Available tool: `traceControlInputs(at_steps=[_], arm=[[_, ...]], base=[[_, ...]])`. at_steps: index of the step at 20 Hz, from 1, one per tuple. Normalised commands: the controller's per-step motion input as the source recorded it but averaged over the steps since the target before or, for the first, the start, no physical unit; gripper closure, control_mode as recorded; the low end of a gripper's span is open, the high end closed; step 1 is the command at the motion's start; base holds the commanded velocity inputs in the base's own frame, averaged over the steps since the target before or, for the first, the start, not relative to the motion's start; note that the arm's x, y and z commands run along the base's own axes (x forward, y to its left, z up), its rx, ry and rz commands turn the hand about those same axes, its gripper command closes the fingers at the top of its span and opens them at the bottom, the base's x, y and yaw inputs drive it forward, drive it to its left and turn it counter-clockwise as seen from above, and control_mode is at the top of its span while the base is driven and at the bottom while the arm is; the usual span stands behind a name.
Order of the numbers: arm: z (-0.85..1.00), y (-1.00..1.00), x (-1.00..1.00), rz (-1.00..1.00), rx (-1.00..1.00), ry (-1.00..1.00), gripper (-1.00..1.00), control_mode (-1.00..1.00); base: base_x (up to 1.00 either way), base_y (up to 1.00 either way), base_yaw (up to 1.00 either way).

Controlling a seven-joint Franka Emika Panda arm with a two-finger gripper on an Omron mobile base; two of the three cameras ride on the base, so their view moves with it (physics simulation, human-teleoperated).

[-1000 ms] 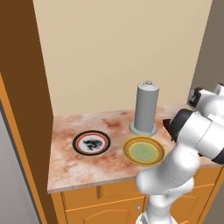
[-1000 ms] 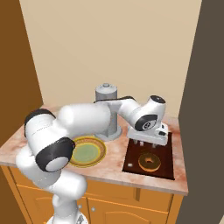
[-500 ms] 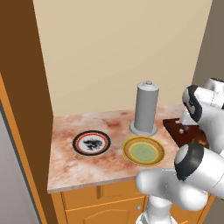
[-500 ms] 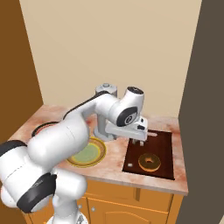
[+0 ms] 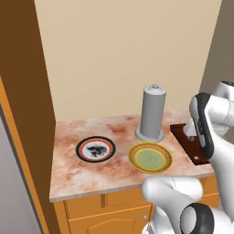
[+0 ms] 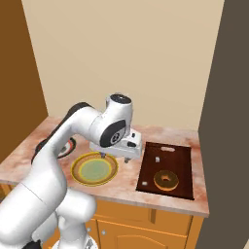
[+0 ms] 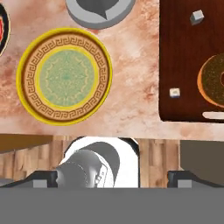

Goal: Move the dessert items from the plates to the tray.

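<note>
The chocolate-brown donut (image 6: 166, 180) lies on the dark brown tray (image 6: 150, 171) at the counter's right end, with a small pale lump (image 6: 157, 159) behind it. In the hand view the donut (image 7: 213, 80) is cut by the right edge, and two small pale lumps (image 7: 174, 92) (image 7: 197, 16) rest on the tray (image 7: 183, 52). The yellow-rimmed plate (image 6: 95, 168) (image 7: 64, 76) holds nothing. The black-rimmed plate (image 5: 95, 149) is bare too. My gripper (image 6: 114, 157) (image 7: 113, 177) hangs open above the yellow plate's right rim, left of the tray, holding nothing.
A tall grey cylinder (image 5: 152, 114) stands behind the yellow-rimmed plate (image 5: 150, 157), its base (image 7: 100, 11) close to the plate's rim. A brown wall panel bounds the counter on the left and a dark panel on the right. The counter's front edge runs just below the plates.
The arm has swung left, carrying the open gripper from above the tray to above the yellow plate's right rim. Donut and plates have stayed put.
</note>
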Motion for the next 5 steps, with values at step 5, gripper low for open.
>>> traceControlInputs(at_steps=[5], arm=[[0.34,0.5,-0.59,0.02,-0.02,-0.09,-1.0,-1.0]], base=[[0.0,0.0,0.0]])
